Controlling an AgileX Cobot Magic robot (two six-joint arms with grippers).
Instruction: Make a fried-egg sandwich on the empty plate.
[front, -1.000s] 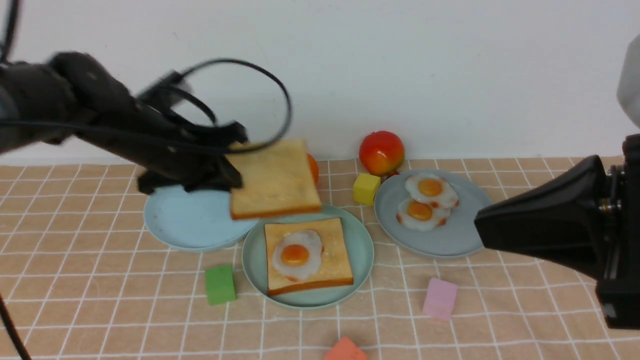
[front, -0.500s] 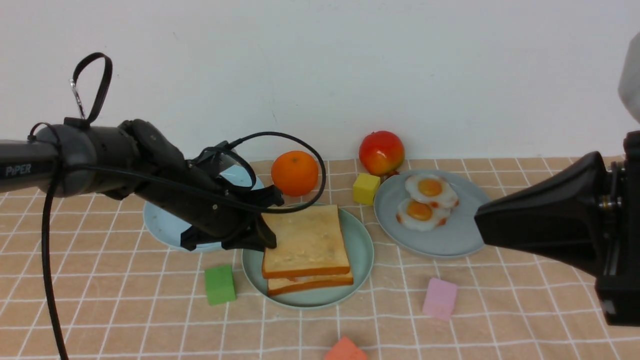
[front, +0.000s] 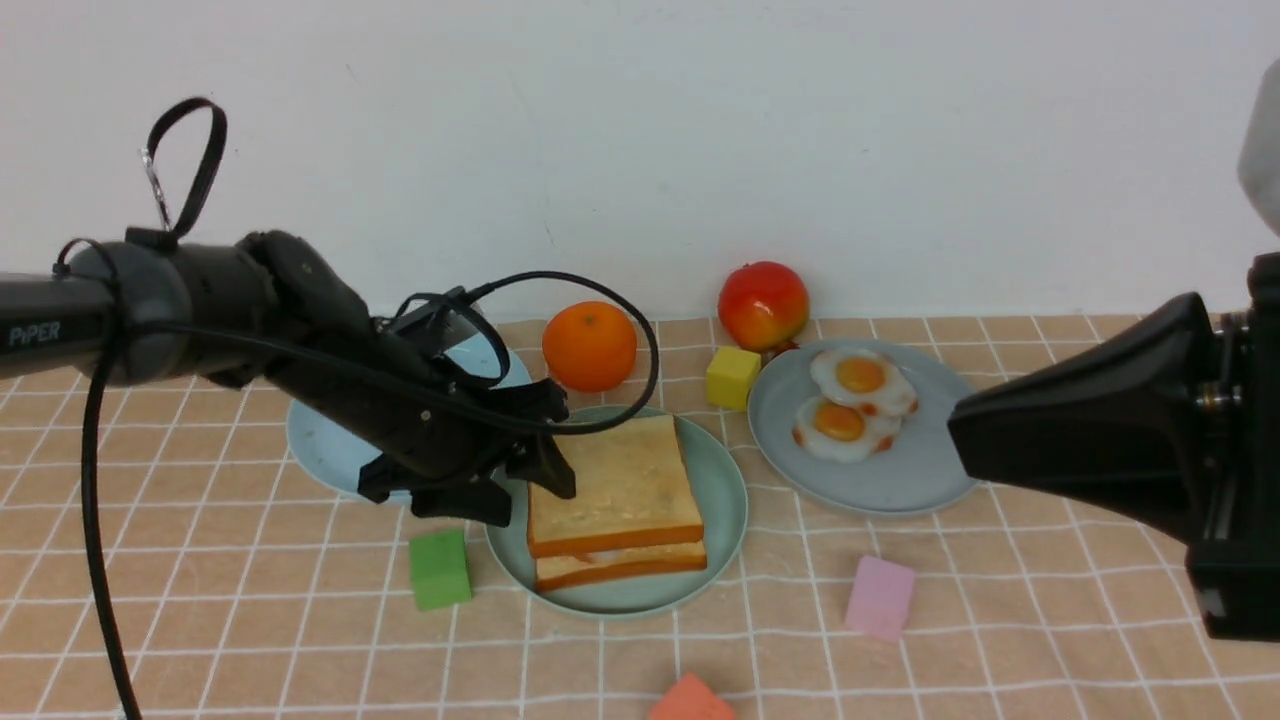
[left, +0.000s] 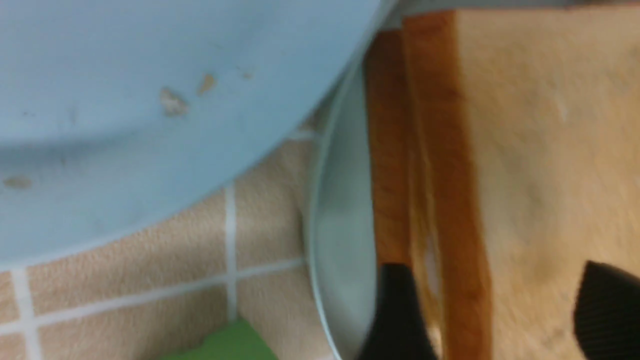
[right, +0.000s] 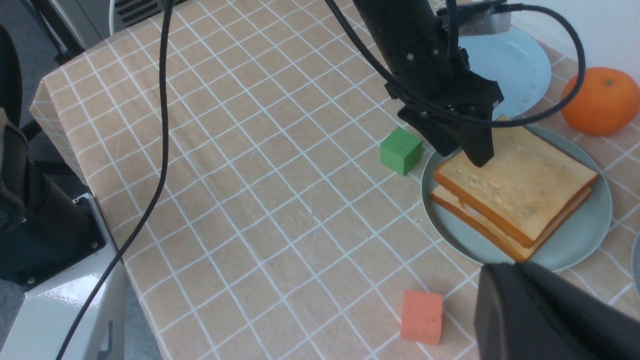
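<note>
The fried-egg sandwich (front: 615, 490) lies on the mint-green plate (front: 725, 500): two toast slices with a thin white egg layer between them. It also shows in the right wrist view (right: 520, 185) and the left wrist view (left: 525, 150). My left gripper (front: 510, 485) is open at the sandwich's left edge, one finger over the top slice, one beside the stack, jaws wide apart (left: 495, 310). My right gripper (front: 955, 440) is shut and empty, hovering right of the plates.
A pale blue plate (front: 330, 440) lies under my left arm. A grey-blue plate (front: 900, 480) holds two fried eggs (front: 850, 400). An orange (front: 590, 345), apple (front: 763, 303), and yellow (front: 732, 377), green (front: 440, 568), pink (front: 880, 597) and orange-red (front: 690, 700) cubes surround the plates.
My left gripper carried the top toast down onto the egg and lower toast, then opened its jaws. The toast now rests flat on the stack. The right arm has not moved.
</note>
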